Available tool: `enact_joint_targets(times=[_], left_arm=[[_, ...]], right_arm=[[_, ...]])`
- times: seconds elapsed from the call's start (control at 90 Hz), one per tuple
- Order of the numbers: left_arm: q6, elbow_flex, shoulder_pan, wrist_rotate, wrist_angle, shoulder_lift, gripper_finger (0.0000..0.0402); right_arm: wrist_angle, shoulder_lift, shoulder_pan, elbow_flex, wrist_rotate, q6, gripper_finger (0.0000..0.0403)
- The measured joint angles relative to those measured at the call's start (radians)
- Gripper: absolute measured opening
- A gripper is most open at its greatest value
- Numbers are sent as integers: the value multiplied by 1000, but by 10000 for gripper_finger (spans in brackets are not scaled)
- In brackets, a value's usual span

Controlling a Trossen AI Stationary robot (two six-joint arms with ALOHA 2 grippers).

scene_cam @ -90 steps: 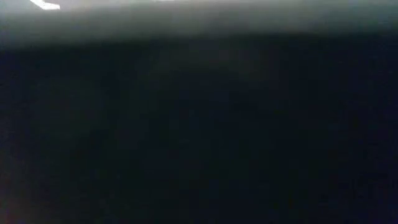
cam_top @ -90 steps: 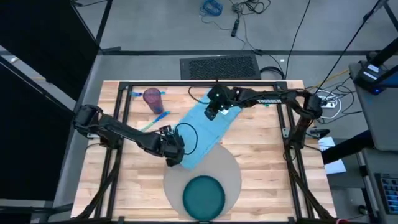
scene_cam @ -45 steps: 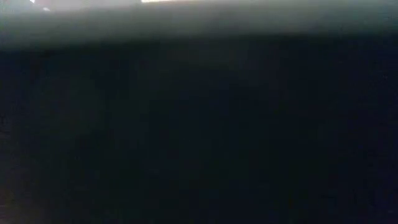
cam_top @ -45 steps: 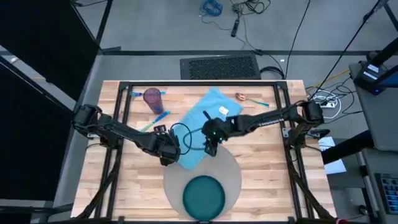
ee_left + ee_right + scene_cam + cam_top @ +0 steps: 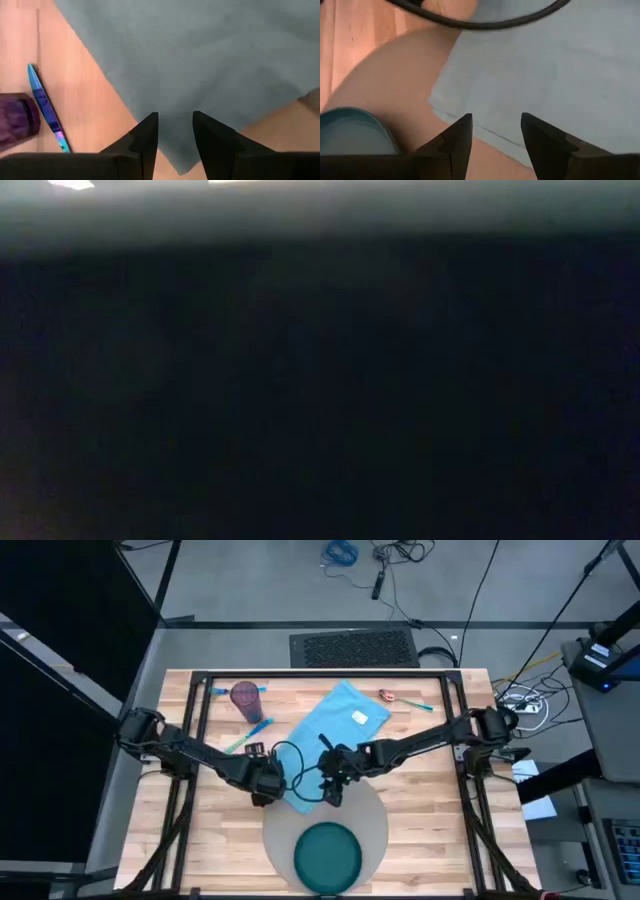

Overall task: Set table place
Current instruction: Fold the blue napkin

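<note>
Risk: both open, empty grippers, left (image 5: 175,131) and right (image 5: 496,131), hover over the light blue cloth napkin (image 5: 325,735); uneven pinching could bunch it against the round grey placemat (image 5: 372,808).

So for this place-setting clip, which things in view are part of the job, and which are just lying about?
Part of the job:
placemat
plate
napkin
purple cup
blue utensil
left gripper
right gripper
table

Lying about:
vent grate and cables on the floor beyond
</note>
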Motion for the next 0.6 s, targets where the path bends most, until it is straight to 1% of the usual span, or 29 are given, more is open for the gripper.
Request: enact_joint_targets(times=[0.111, 0.233, 0.378, 0.444, 0.6], left_arm=[[1, -8, 4, -2, 18, 0, 109], [0, -8, 4, -2, 32, 0, 109], [0, -8, 4, -1, 39, 1, 109], [0, -8, 4, -1, 44, 1, 109], [-1, -8, 4, 0, 66, 1, 109]], right_arm=[[-43, 3, -5, 0, 33, -15, 157], [-179, 3, -25, 0, 86, -13, 157], [-375, 3, -62, 0, 210, 8, 157], [-426, 3, -90, 0, 257, 14, 157], [-440, 3, -151, 0, 255, -13, 157]])
